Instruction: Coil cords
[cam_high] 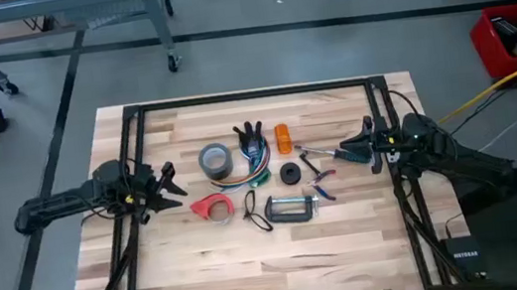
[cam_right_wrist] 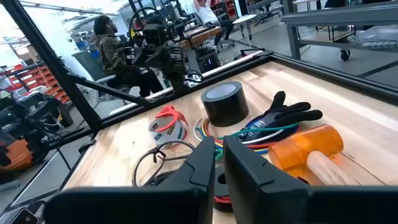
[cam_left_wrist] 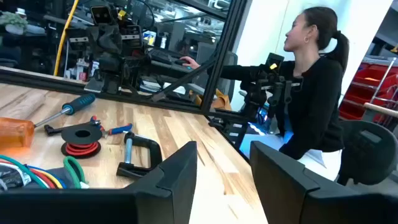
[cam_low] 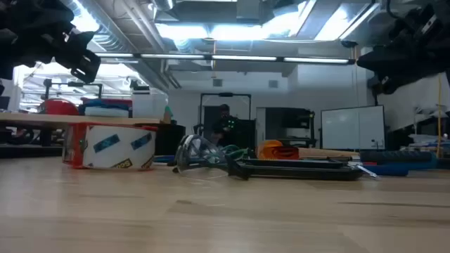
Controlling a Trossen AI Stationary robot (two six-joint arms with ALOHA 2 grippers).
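The cords (cam_high: 253,161) lie in a loose bunch of red, green, blue and orange wires at the table's middle, a black glove at their far end. They also show in the right wrist view (cam_right_wrist: 261,134) and the left wrist view (cam_left_wrist: 34,177). My left gripper (cam_high: 172,184) hovers open and empty left of them, above the table. My right gripper (cam_high: 347,144) hovers to their right, its fingers together but for a narrow slit (cam_right_wrist: 219,168), holding nothing.
A grey tape roll (cam_high: 215,158) touches the cords' left side. A red tape dispenser (cam_high: 211,207), a black clamp (cam_high: 292,208), a black spool (cam_high: 289,173), an orange mallet (cam_high: 283,140), a screwdriver (cam_high: 325,152) and pliers (cam_high: 322,190) lie around them. A person (cam_left_wrist: 311,93) sits beyond the table.
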